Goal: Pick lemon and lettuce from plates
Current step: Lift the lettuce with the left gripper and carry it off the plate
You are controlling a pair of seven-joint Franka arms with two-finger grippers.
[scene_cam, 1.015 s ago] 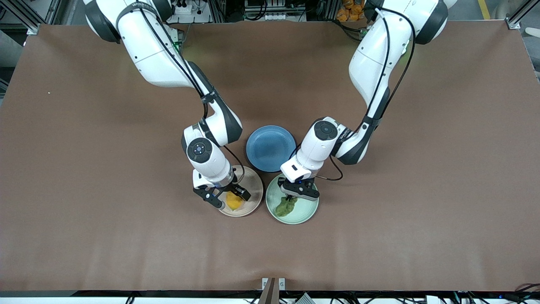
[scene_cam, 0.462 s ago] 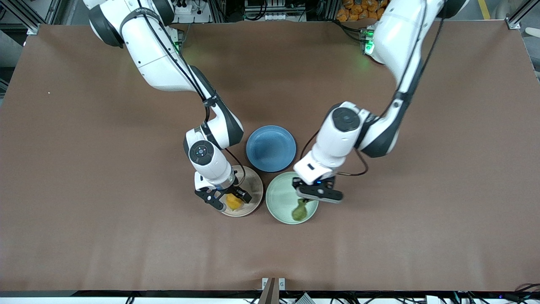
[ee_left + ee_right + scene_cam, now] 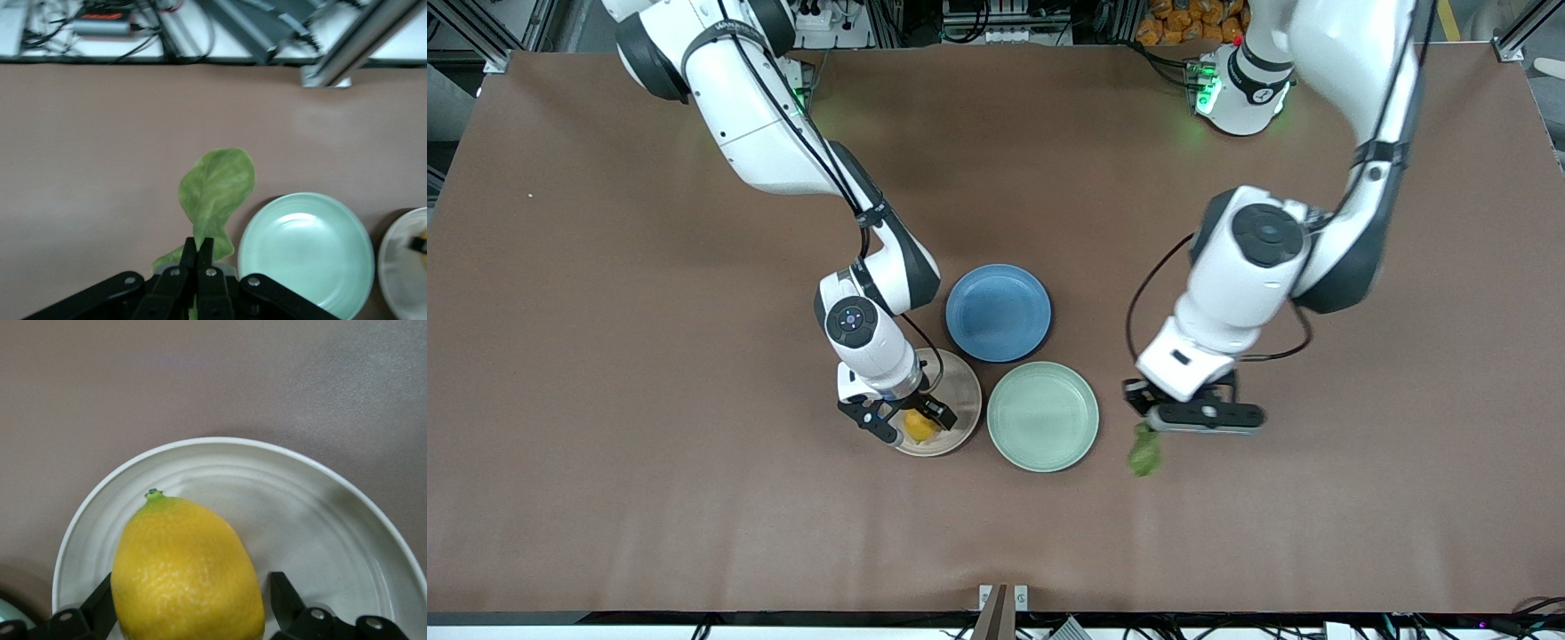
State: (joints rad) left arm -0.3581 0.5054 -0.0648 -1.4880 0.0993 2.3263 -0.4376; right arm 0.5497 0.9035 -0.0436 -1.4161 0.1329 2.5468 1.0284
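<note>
The lemon is cut off by the right wrist view's edge.

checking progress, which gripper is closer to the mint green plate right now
Right. The right gripper is over the beige plate beside the mint green plate, its fingers around the lemon. The left gripper holds the lettuce over bare table, toward the left arm's end.

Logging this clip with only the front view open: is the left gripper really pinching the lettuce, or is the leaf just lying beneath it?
Observer: Pinching. In the left wrist view the left gripper is shut on the lettuce, which hangs over bare table beside the mint plate.
Operator: And the lemon?
Observer: The right wrist view shows the lemon on the beige plate, one finger clear of it.
Operator: Anything left on the mint plate?
Observer: Nothing; its surface shows bare.
</note>
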